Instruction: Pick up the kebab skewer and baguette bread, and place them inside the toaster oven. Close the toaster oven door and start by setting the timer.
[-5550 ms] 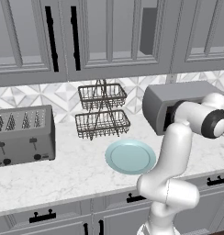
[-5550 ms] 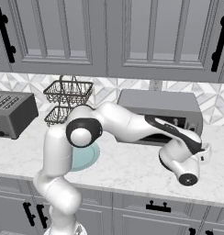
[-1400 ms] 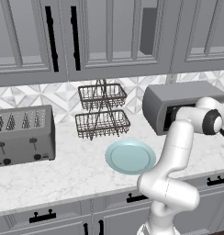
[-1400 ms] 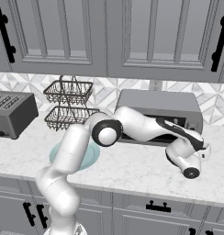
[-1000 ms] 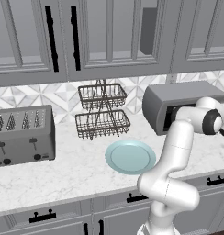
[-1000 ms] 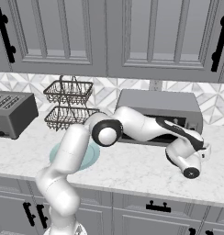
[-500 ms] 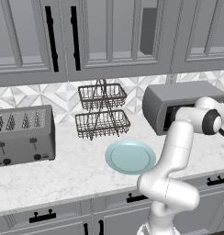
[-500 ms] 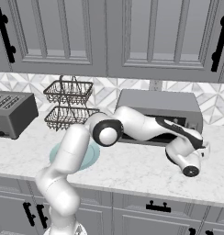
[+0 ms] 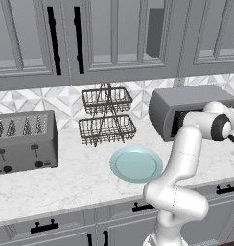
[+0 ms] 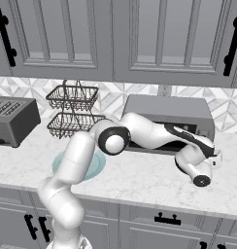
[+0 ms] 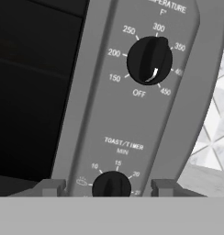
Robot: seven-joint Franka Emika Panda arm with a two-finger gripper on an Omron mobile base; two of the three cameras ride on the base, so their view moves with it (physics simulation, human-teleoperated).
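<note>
The toaster oven (image 9: 195, 98) (image 10: 164, 107) stands at the back right of the counter, its dark front pane facing out. In the hand view its control panel (image 11: 109, 114) is very close. My gripper (image 11: 109, 187) is open, with one finger on each side of the black timer knob (image 11: 112, 185) and a small gap at both sides. The temperature knob (image 11: 149, 59) sits above it. In the right base view my gripper (image 10: 215, 158) is at the oven's right front corner. The kebab skewer and the baguette bread are out of view.
A pale teal plate (image 9: 136, 164) (image 10: 97, 164) lies bare near the counter's front. A two-tier wire rack (image 9: 107, 117) (image 10: 72, 109) stands behind it. A grey slot toaster (image 9: 25, 141) (image 10: 11, 119) is at the far left. Wall cabinets hang above.
Since the oldest frames my elbow has shifted right and the hand has stayed near the oven's right front. Over the last second the arm has hardly moved.
</note>
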